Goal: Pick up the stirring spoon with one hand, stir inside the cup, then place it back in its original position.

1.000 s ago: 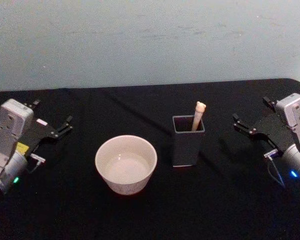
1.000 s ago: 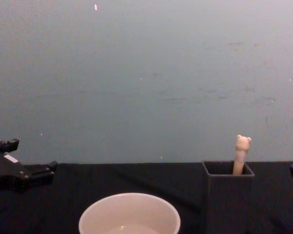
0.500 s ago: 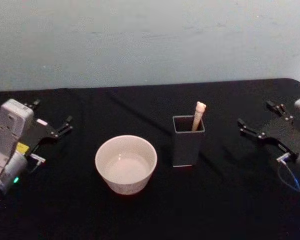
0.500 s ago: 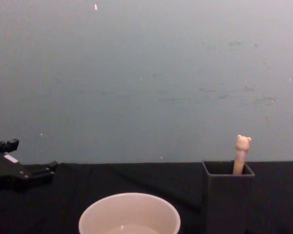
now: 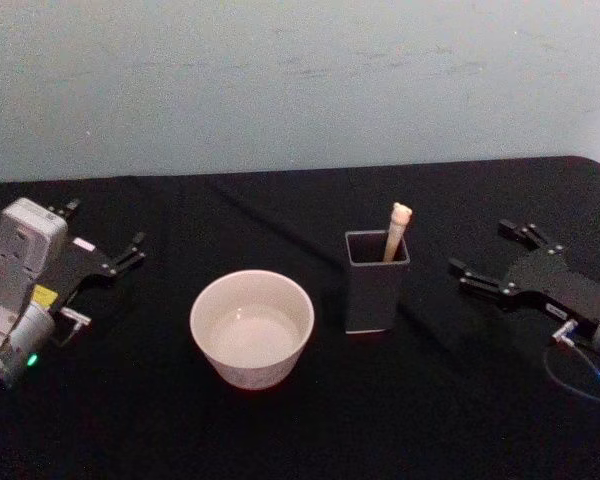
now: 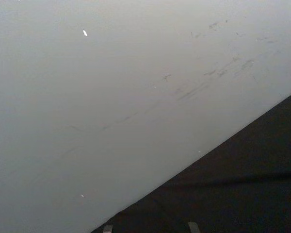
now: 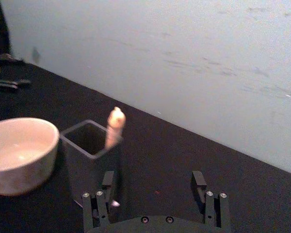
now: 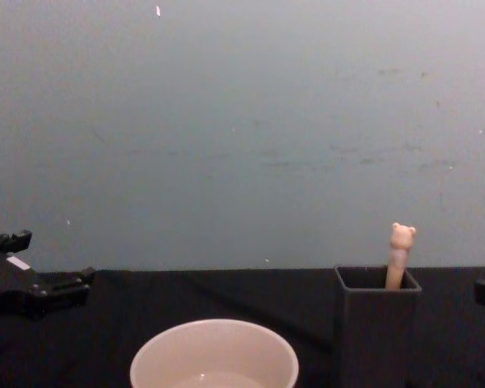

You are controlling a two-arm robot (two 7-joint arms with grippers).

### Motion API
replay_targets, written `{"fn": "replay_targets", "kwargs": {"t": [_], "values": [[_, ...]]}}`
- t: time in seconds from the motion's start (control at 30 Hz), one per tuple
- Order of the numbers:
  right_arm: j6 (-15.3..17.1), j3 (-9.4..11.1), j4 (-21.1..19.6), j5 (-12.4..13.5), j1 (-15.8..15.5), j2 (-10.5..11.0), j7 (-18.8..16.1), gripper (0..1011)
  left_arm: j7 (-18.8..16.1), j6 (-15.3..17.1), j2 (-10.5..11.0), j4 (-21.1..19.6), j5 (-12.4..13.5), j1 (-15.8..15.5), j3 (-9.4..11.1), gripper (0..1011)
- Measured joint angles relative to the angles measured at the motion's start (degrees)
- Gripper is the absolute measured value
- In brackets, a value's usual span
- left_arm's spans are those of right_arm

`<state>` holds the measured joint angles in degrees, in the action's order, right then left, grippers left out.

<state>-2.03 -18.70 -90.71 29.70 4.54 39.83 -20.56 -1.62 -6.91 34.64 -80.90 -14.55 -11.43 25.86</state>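
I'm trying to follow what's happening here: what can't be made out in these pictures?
Stirring spoon: stem and bowl hidden inside the dark holder, head view.
Cup: lower part cut off by the chest view's bottom edge.
Right gripper: mostly cut off by the chest view's right edge.
Left gripper, parked left: arm cut off by head view's edge.

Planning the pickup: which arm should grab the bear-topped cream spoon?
Right: the open black right gripper faces the dark grey square holder with the bear-topped cream spoon; the left gripper sits beyond the wide cream cup.
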Motion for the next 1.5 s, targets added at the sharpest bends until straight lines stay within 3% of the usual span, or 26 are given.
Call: {"fn": "replay_targets", "kwargs": {"t": [0.37,0.77,1.1,1.5], "values": [[2.3,-0.49,-0.91,0.8,2.02,-3.33,-2.97,1000,0.0,0.0,0.0,0.0,0.0,0.0,0.0,1001],[6.07,-1.69,2.91,0.54,7.19,-8.33,-4.83,1000,0.0,0.0,0.0,0.0,0.0,0.0,0.0,1001],[8.31,-2.43,6.08,0.4,10.13,-10.55,-5.28,1000,0.0,0.0,0.0,0.0,0.0,0.0,0.0,1001],[9.76,-2.73,7.77,0.28,11.38,-11.82,-4.8,1000,0.0,0.0,0.0,0.0,0.0,0.0,0.0,1001]]}}
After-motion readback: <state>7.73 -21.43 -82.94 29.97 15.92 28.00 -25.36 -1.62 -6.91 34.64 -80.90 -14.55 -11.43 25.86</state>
